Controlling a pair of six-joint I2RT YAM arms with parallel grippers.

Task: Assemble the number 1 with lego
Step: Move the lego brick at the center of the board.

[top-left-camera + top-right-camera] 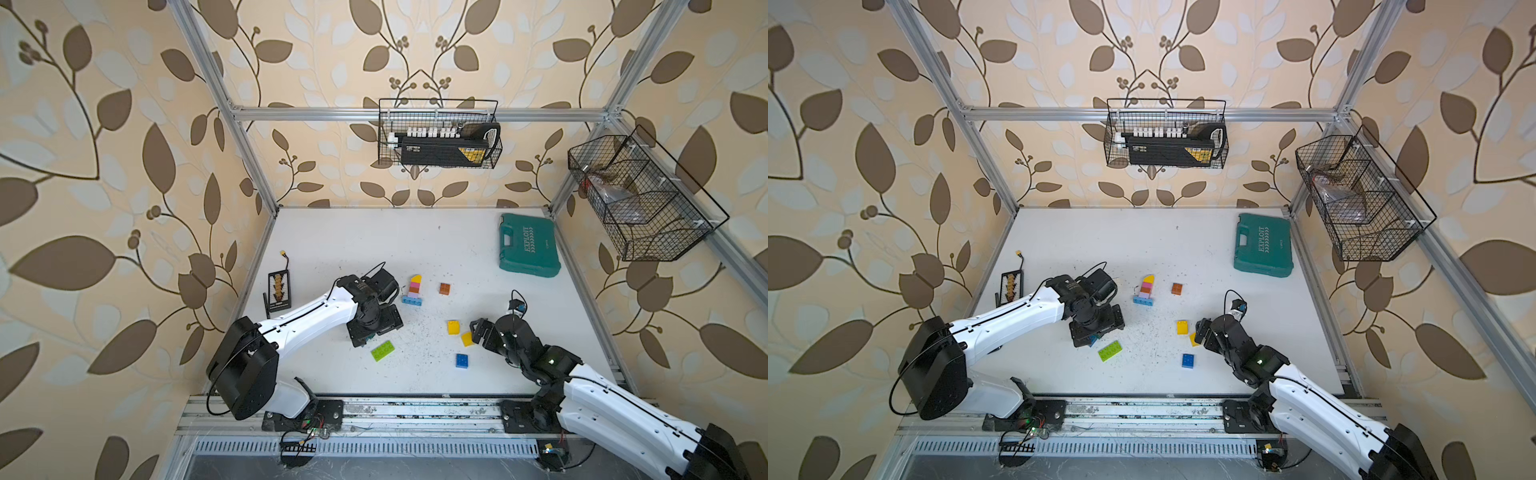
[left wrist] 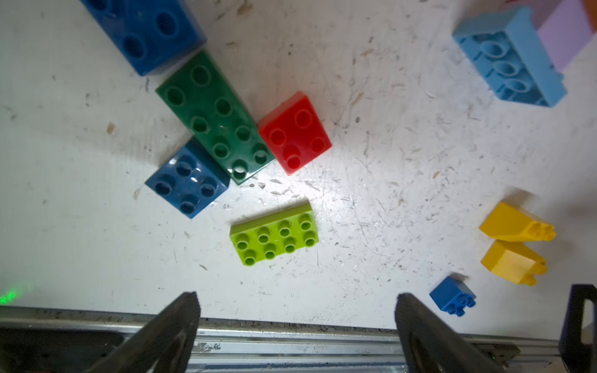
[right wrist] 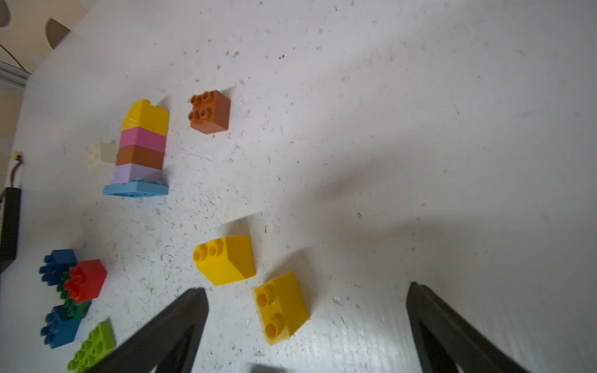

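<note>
Attention is being drawn to the lime-green long studded plastic brick point(image 2: 274, 237), lying flat on the white table point(image 1: 415, 232) just ahead of the left end effector point(image 2: 295, 300), whose fingers are being held wide apart with nothing between them. The brick's long axis is running along the line joining those fingers, so a wrist turn is probably being needed before closing across its short side. The partly built column of light-blue, lilac, brown, pink and yellow bricks point(image 3: 142, 148) is lying farther out, between the two arms. The right end effector point(image 3: 307, 288), likewise spread and empty, is hovering just by a yellow sloped plastic brick point(image 3: 281, 310).
</note>
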